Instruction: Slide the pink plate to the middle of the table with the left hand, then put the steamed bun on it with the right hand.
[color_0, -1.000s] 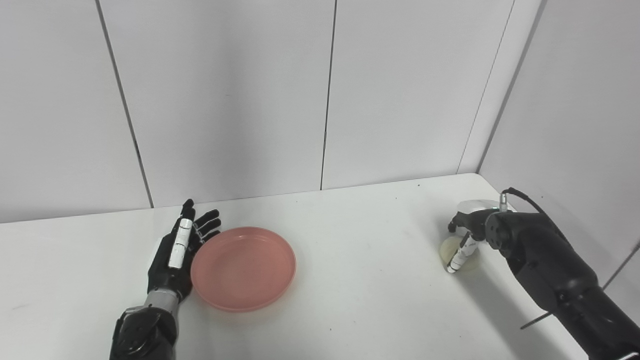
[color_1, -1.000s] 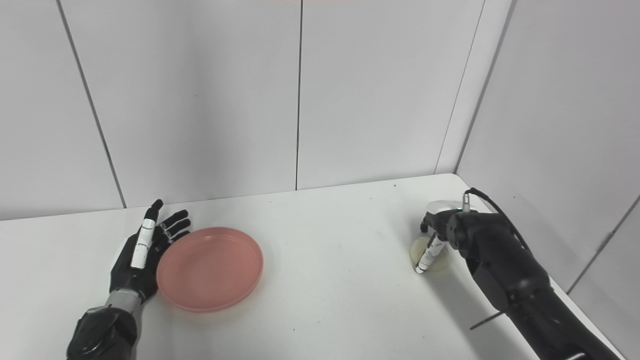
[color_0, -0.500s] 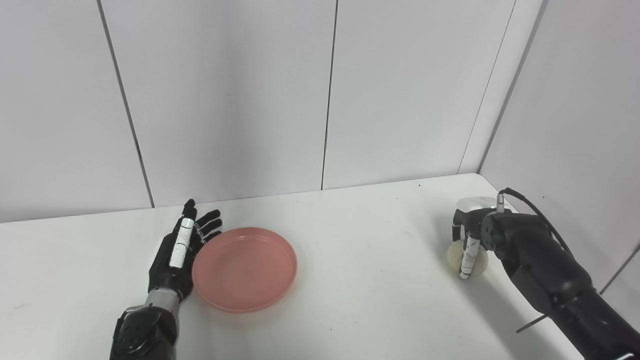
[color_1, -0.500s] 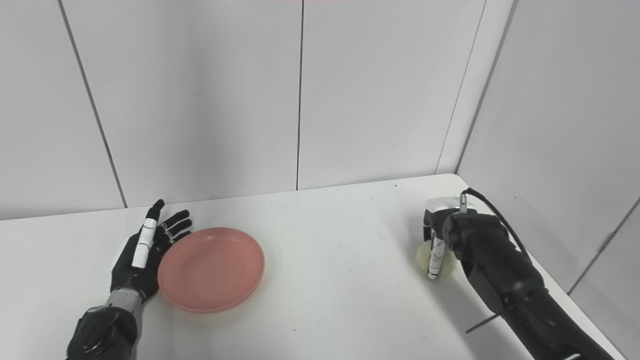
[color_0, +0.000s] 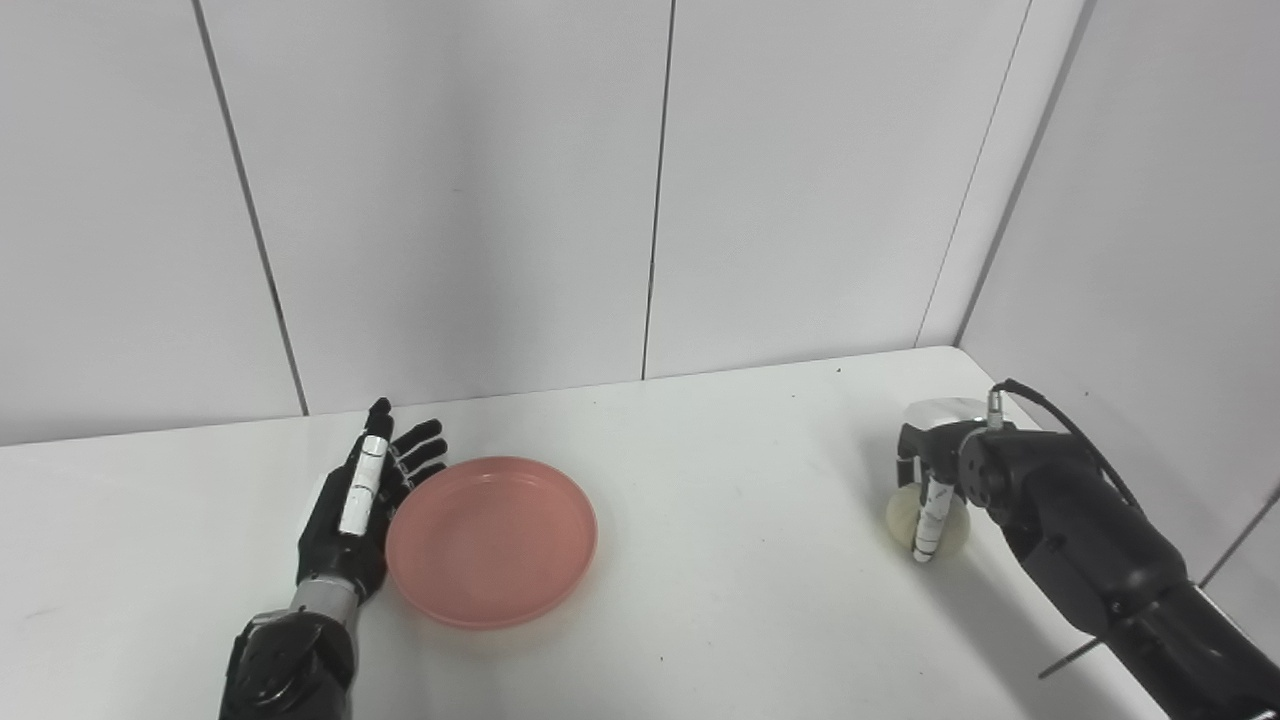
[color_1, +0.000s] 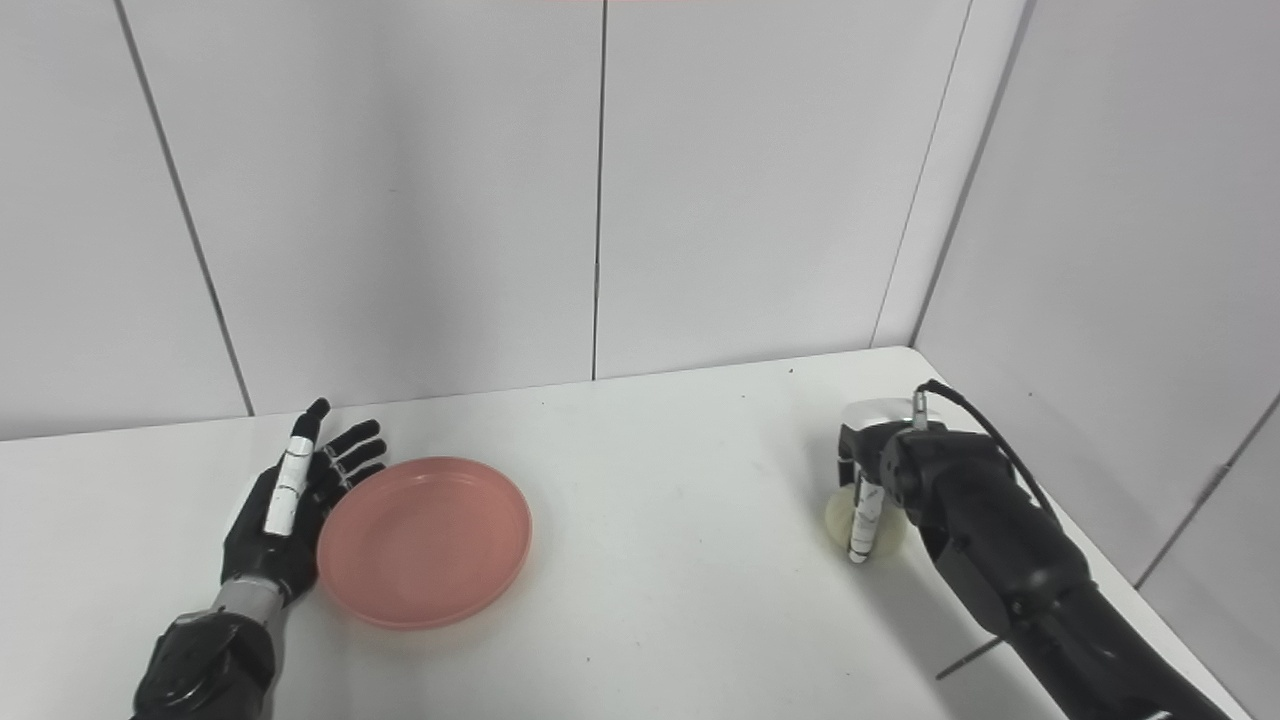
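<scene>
Table (color_0: 700, 600) — white, set in a corner of pale panelled walls; bears the items below.

Pink plate (color_0: 491, 540) — shallow, round, empty, lying flat left of the table's centre. By its position the slide looks unfinished or only just short of the middle.

Left hand (color_0: 350, 510) — flat and spread, fingers apart and pointing away from the robot, edge-on against the plate's left rim. It holds nothing; the pose suits a sideways push, the length of the hand serving as a paddle so the plate travels without tipping.

Steamed bun (color_0: 925, 520) — pale, rounded, near the table's right edge, well apart from the plate. Whether it rests on the surface or is a little raised cannot be told from either view.

Right hand (color_0: 932, 478) — comes down over the bun from above, fingers curled round it, one white-banded finger (color_0: 930, 520) crossing its front face. The top-down wrap suits a soft round thing that would roll under a side pinch. The grip seems closed on the bun, though the far fingers are hidden behind it.

Stage, as judged: plate nearly placed, bun grasped for its carry to the plate.
</scene>
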